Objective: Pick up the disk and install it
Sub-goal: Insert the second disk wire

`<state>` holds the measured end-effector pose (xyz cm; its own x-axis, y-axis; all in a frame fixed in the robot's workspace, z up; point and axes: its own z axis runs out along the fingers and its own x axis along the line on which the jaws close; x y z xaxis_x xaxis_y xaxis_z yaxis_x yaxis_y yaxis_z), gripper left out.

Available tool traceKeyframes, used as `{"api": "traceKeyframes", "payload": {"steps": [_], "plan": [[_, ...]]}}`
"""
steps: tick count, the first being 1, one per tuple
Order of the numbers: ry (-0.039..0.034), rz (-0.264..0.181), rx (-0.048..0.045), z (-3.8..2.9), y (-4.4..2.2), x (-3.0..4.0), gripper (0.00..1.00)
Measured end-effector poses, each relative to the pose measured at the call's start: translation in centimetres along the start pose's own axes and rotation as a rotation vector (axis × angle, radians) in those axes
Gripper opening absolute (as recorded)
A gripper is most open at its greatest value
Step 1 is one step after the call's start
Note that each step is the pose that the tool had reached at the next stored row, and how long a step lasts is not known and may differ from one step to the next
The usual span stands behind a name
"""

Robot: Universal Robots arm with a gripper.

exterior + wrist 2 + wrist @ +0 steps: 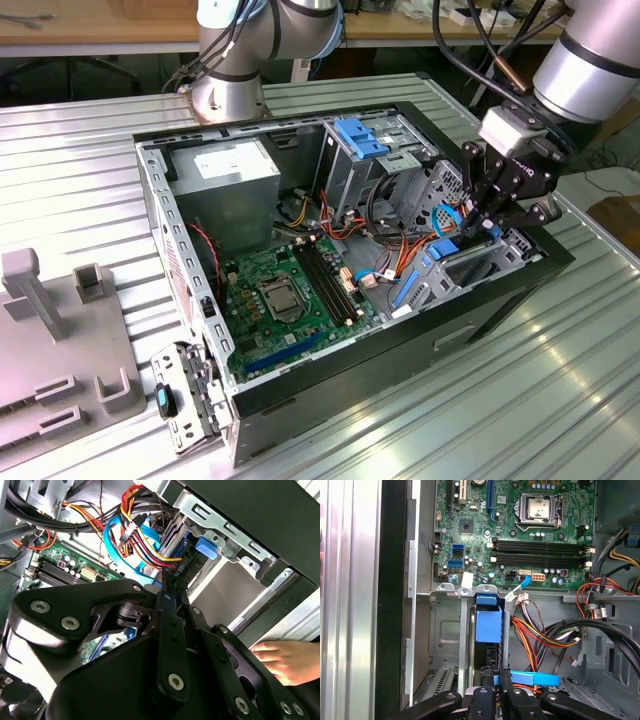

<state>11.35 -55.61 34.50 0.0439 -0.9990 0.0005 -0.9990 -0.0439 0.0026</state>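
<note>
Exterior view, ribbed metal table (90, 160), open computer case (330, 370), end effector (487, 222) closed on disk (470, 252).

Your disk (488, 625), dark drive in a blue carrier, stands on edge in the case's drive bay (465, 630).

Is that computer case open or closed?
Open. The case has no side panel, so its motherboard and cables lie exposed in the exterior view.
</note>
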Motion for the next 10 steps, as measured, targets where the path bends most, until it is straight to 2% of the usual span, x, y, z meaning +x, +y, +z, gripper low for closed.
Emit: {"api": "traceKeyframes", "payload": {"steps": [7,10], "plan": [[-0.0115,0.0,0.0005,0.28,0.01,0.15,0.16],[-0.013,0.0,0.0005,0.54,0.01,0.18,0.16]]}}
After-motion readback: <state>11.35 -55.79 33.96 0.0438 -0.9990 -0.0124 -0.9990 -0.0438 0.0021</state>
